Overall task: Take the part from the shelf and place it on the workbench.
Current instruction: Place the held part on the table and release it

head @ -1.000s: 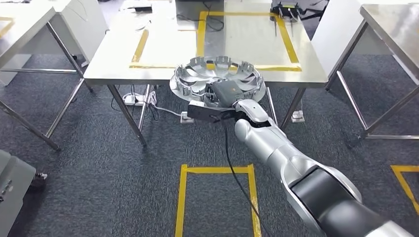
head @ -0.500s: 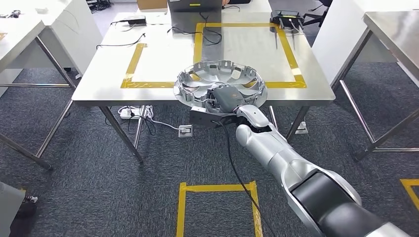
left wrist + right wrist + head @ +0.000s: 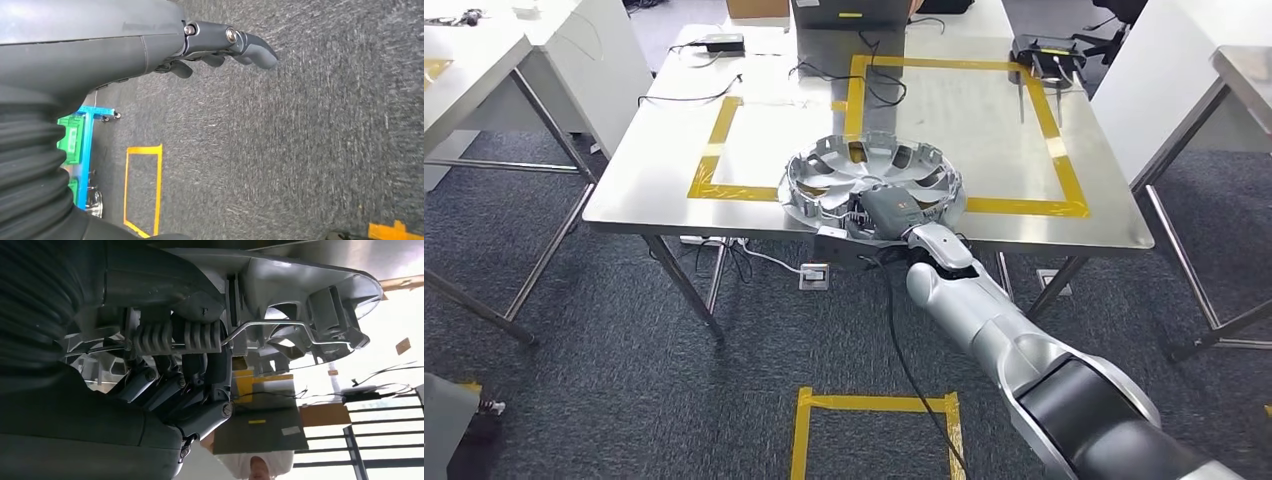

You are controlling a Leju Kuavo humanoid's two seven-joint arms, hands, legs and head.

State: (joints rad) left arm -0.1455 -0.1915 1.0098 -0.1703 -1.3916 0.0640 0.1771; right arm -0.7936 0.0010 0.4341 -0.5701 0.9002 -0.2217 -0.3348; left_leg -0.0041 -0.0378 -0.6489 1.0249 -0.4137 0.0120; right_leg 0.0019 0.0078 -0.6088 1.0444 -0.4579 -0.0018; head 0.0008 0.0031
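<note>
- Nearest, on grey carpet: a yellow tape square point(image 3: 874, 430) on the floor point(image 3: 624, 350).
- Left robot hand point(image 3: 220, 45) hanging over the carpet, fingers point(image 3: 257, 50) loosely curled, grasping nothing; another tape outline point(image 3: 142, 187) and a blue-and-green cart point(image 3: 82, 145) beyond it in the left wrist view.
- Right arm point(image 3: 1004, 340) reaching forward from lower right, a black cable point(image 3: 904, 350) trailing below it.
- Right robot hand point(image 3: 886, 212) clenched on the near rim of the part point(image 3: 874, 175), a round silver wheel-cover-like disc with clips around its edge.
- In the right wrist view: dark fingers point(image 3: 197, 337) wrapped over the rim and wire ring of the part point(image 3: 300, 305).
- Part held roughly level, hollow side up, over the near edge of the bench point(image 3: 674, 160); near rim overhanging the edge, far rim above the yellow tape rectangle point(image 3: 1044, 130); touching the benchtop or just above it, cannot tell.
- Second, smaller tape outline point(image 3: 724, 150) to the left on the same bench.
- Under the bench: power strip point(image 3: 816, 275) and white cables on the carpet.
- At the far end of the bench: a dark box point(image 3: 844, 30), a black adapter point(image 3: 719, 43) with cords, and a black router point(image 3: 1049, 50) with antennas.
- Further tables point(image 3: 484, 50) on both sides.
</note>
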